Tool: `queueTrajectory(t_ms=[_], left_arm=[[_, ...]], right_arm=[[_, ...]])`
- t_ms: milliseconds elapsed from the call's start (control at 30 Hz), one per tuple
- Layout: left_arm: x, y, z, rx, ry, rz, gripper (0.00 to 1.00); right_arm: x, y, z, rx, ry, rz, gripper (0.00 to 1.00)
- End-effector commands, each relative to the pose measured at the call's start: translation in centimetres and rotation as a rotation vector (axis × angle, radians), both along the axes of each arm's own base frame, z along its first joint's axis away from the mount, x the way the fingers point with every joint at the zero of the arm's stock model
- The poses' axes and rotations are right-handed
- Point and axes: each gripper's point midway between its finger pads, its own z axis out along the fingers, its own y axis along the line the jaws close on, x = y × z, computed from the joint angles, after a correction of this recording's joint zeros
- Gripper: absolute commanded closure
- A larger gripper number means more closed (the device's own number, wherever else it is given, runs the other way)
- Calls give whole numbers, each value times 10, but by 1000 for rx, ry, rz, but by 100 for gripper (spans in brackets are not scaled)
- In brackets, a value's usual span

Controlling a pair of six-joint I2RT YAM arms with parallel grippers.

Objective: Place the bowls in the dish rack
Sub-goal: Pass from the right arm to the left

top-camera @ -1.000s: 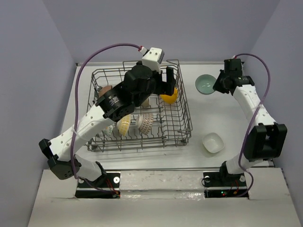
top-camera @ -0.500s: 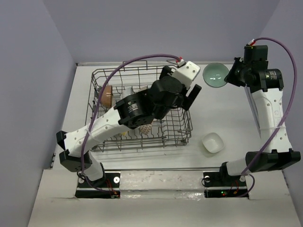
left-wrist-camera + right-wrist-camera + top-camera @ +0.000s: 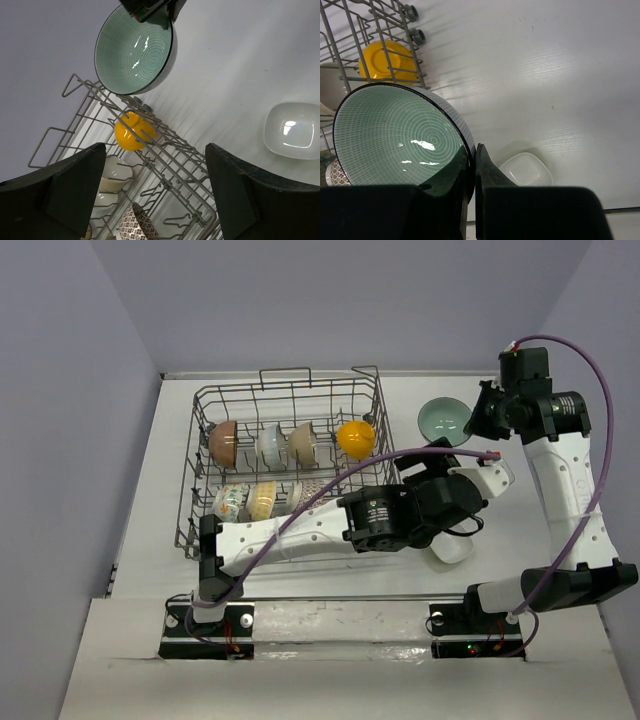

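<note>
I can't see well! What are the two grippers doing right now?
Left gripper: open, holding nothing.
Right gripper: shut on the teal bowl.

Teal bowl (image 3: 134, 50), seemingly gripped at its rim, near rack (image 3: 161, 150) corner.

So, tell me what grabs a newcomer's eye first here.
A teal bowl, pinched at its rim by the right gripper, hangs beside the rack's far right corner. The left arm sprawls across the rack's front, left gripper open near the white bowl. A bright yellow bowl stands in the rack's back row.
</note>
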Motion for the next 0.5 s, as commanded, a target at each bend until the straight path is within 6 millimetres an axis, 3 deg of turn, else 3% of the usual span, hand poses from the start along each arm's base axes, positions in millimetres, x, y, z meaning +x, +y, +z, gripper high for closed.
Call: queueTrajectory(t_ms=[0,200,467], left_arm=[[5,-9,23,7,-95,5,7],[2,-33,8,29,-95,-62,6],[22,-39,-5,46,-85,-87,7]], right_arm=[[-7,10,19,5,-83,41,99],[-11,15,24,7,-95,59,99],[-19,22,32,31,-125,90,99]])
